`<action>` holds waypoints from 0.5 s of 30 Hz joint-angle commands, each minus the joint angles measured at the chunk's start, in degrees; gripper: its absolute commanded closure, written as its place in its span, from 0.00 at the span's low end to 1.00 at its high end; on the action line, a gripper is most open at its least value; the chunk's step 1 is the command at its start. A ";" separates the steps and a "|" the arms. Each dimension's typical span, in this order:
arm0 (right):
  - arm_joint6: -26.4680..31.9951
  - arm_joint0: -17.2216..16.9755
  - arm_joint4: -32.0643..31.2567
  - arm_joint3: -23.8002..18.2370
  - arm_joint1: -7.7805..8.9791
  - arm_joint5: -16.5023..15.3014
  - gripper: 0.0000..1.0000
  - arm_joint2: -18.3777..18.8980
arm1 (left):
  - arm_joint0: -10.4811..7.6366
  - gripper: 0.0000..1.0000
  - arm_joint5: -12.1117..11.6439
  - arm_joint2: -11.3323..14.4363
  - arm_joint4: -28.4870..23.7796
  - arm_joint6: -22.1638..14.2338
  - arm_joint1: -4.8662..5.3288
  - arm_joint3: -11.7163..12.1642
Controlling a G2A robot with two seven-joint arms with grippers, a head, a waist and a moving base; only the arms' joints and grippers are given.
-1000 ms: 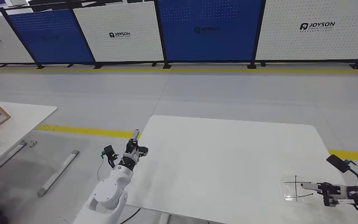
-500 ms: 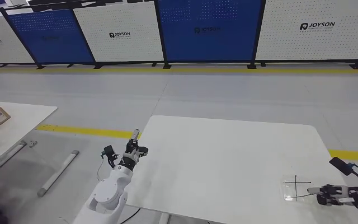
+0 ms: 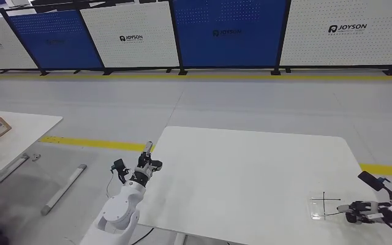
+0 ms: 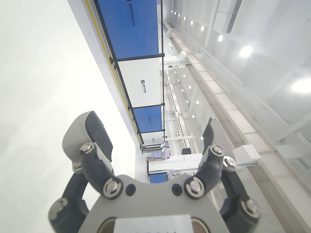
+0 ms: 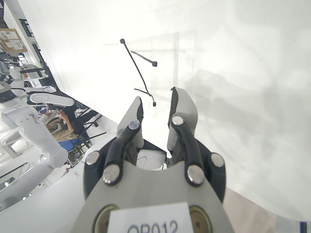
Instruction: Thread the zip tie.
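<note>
Top view: the white worktop [image 3: 245, 177] fills the lower centre of the frame. A clear tray [image 3: 315, 215] sits at its lower right, near the front edge, with black zip ties [image 3: 324, 199] lying across it. The right tool [image 3: 344, 212] is at the lower right of the frame, just beside the tray and pointing toward it. The left tool [image 3: 147, 152] stands at the worktop's left edge, well apart from the tray.

Right wrist view: a long zip tie [image 5: 135, 66] lies on the tray, and a shorter zip tie [image 5: 143, 58] lies close beside it; contact between them cannot be confirmed. The head of a third zip tie [image 5: 153, 103] lies just ahead of the right tool's fingertips. Its jaws stand partly apart, with nothing clamped.

Left wrist view: the left tool's jaws are spread wide and hold nothing.
</note>
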 commanded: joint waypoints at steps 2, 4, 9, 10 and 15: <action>0.00 0.47 0.13 0.19 -0.02 -0.01 0.77 -0.60 | 0.00 0.00 0.00 0.00 0.00 0.00 0.00 0.00; 0.00 0.72 0.20 0.29 0.01 0.00 0.79 -0.91 | 0.00 0.00 0.00 0.00 0.00 0.00 0.00 0.00; 0.00 1.14 -0.02 0.38 0.06 0.48 0.81 -1.37 | 0.00 0.00 0.00 0.00 0.00 0.00 0.00 0.00; 0.00 1.22 -0.04 0.37 0.05 0.58 0.83 -1.49 | 0.00 0.00 0.00 0.00 0.00 0.00 0.00 0.00; 0.00 1.58 -0.09 0.48 0.01 0.67 0.89 -1.95 | 0.00 0.00 0.00 0.00 0.00 0.00 0.00 0.00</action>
